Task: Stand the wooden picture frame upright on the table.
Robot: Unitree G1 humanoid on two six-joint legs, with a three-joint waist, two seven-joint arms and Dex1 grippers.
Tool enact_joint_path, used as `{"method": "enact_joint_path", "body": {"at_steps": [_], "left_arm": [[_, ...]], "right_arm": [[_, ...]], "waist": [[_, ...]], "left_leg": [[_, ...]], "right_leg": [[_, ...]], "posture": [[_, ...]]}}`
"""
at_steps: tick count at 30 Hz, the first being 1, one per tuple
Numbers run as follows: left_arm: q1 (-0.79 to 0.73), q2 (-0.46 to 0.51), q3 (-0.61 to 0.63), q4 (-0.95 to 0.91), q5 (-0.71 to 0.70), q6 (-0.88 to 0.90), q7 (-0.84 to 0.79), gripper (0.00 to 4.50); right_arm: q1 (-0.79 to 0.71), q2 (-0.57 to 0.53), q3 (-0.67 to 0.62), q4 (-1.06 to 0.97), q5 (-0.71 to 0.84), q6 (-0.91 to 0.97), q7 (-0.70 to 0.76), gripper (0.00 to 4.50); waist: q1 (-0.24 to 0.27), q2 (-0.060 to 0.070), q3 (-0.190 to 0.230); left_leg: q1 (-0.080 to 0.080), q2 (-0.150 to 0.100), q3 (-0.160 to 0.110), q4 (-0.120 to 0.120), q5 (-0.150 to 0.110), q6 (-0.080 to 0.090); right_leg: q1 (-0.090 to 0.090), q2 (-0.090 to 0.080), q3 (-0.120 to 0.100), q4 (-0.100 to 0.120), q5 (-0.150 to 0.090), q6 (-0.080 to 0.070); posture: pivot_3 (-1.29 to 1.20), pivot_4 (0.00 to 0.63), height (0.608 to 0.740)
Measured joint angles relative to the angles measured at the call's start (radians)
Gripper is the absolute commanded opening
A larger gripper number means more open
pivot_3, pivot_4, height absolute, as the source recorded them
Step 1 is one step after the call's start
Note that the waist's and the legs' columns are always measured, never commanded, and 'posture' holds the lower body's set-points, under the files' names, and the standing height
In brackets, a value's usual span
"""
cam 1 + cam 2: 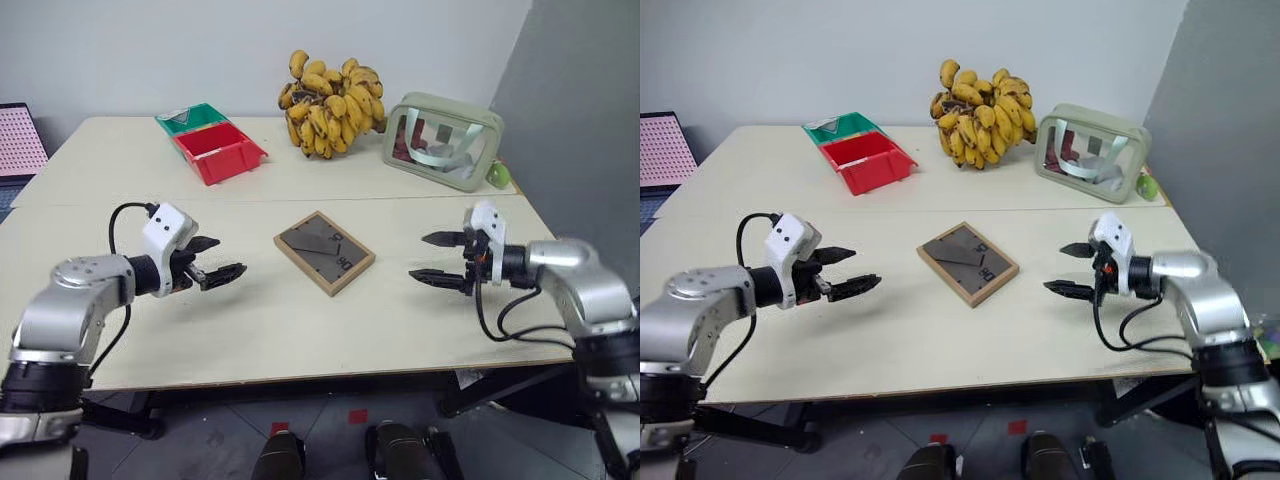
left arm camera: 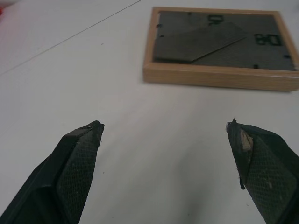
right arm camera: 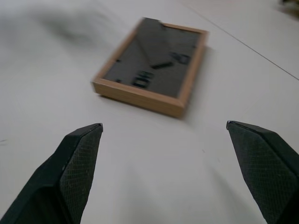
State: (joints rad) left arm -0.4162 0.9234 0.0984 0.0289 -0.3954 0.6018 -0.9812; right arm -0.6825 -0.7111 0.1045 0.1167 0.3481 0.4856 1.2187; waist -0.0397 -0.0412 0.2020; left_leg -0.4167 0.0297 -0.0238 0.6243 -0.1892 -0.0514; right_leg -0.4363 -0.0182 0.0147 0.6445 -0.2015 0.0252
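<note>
The wooden picture frame lies flat on the table, its dark back panel with the folded stand facing up. It sits near the table's middle, turned at an angle. My left gripper hovers open to the frame's left, pointing toward it, with a clear gap between them. My right gripper hovers open to the frame's right, also pointing at it and apart from it. The frame lies ahead of the left fingers, and the frame lies ahead of the right fingers.
At the back of the table sit a red bin with a green bin behind it, a bunch of bananas and a pale green clear-windowed pouch. A seam runs across the tabletop. The near table edge lies below both arms.
</note>
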Motion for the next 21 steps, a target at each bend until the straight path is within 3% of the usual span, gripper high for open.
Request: {"method": "enact_joint_path", "body": {"at_steps": [5, 10, 13, 21], "left_arm": [[-0.003, 0.007, -0.026, 0.018, 0.023, -0.021, -0.031, 4.5], [-0.003, -0.046, 0.001, 0.013, 0.024, 0.007, 0.066, 4.5], [0.028, -0.121, 0.05, -0.032, 0.017, 0.036, 0.17, 4.08], [0.099, -0.5, 0.055, -0.072, 0.123, 0.066, 0.629, 2.35]], "right_arm": [[-0.088, 0.033, 0.055, 0.176, -0.045, -0.061, 0.062, 4.49], [-0.162, 0.099, 0.066, 0.41, -0.118, -0.18, 0.011, 4.49], [-0.246, 0.173, 0.053, 0.572, -0.151, -0.25, -0.077, 4.06], [-0.438, 0.396, 0.051, 1.066, -0.353, -0.553, -0.556, 2.08]], "waist": [[0.004, 0.0, 0.0], [0.009, 0.0, 0.0], [0.001, 0.0, 0.0], [0.004, 0.0, 0.0]], "left_leg": [[-0.004, 0.0, 0.001, 0.0, 0.0, 0.001], [-0.005, -0.001, 0.001, 0.0, -0.001, 0.001], [-0.003, 0.0, 0.002, 0.0, -0.001, 0.001], [-0.002, -0.001, 0.001, 0.0, 0.0, 0.001]], "right_leg": [[-0.003, 0.0, 0.0, -0.001, 0.0, 0.0], [-0.004, 0.0, 0.0, 0.0, 0.0, 0.001], [-0.003, 0.0, 0.002, 0.001, 0.002, 0.003], [0.0, 0.0, 0.002, 0.002, 0.005, 0.007]], "posture": [[0.0, 0.15, 0.74], [0.0, 0.15, 0.74], [0.0, 0.15, 0.74], [0.0, 0.15, 0.74]]}}
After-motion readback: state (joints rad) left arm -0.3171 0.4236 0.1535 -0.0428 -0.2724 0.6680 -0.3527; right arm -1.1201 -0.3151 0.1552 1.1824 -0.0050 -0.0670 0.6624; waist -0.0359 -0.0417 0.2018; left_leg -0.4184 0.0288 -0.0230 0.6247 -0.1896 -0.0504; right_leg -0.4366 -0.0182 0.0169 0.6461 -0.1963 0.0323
